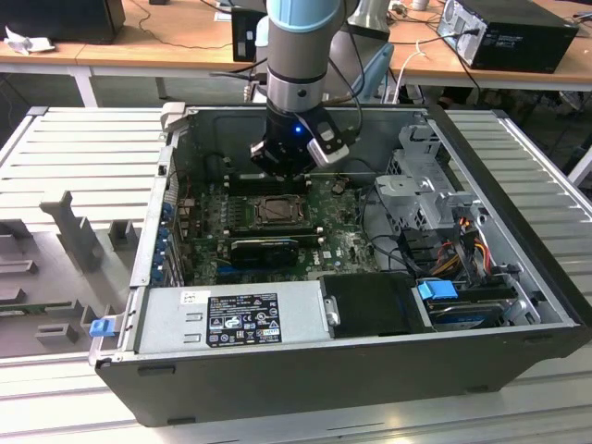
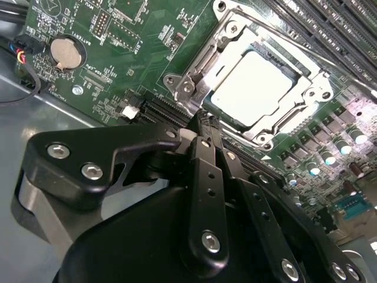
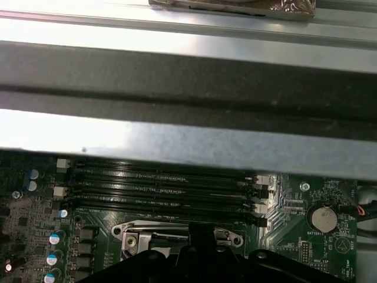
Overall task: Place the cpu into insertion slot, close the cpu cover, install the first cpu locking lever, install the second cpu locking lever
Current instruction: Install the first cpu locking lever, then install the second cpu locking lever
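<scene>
Above the green board [image 2: 118,53], gripper [image 2: 203,121] fingers together beside cpu [image 2: 253,88] under cpu cover [image 2: 194,76], memory slots [image 3: 159,186] nearby.

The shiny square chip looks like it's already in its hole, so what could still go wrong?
The pale silvery square cpu sits in the socket under the thin silver-grey cpu cover. The black gripper is very close: a slip might scrape the green circuit board or bend the cover.

The cpu [image 2: 252,87] is showing a pale silvery-white top inside the silver-grey cpu cover [image 2: 203,59]. The green board [image 2: 126,53] is carrying white print, with a silver coin cell [image 2: 65,53] at its ten o'clock. The black gripper [image 2: 203,127] is wearing silver screws.
</scene>
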`<move>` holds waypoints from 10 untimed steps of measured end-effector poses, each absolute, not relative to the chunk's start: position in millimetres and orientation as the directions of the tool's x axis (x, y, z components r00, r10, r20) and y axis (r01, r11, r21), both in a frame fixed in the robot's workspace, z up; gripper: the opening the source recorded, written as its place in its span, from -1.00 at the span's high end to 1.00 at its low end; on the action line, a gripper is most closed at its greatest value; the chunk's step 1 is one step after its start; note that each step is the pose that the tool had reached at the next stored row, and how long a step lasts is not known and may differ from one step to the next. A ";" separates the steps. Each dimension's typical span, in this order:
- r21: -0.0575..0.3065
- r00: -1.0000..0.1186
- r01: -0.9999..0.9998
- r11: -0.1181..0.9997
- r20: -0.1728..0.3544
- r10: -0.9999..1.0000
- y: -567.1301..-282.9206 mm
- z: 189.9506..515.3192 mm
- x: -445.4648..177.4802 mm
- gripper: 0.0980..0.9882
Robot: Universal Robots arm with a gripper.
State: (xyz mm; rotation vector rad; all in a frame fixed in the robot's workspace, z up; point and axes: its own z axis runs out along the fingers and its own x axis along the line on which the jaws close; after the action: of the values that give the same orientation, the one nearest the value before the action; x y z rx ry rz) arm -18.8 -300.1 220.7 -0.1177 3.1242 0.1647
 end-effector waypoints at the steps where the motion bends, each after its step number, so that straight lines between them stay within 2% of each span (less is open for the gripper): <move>1: 0.105 -0.997 -0.076 0.992 -0.015 -0.074 -300.6 220.6 -18.8 0.98; 10: 0.105 -0.997 -0.076 0.992 -0.015 -0.074 -311.9 220.6 -18.8 0.98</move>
State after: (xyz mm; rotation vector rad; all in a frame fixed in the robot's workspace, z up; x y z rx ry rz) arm -18.8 -311.9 220.6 -0.1177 3.1242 0.1648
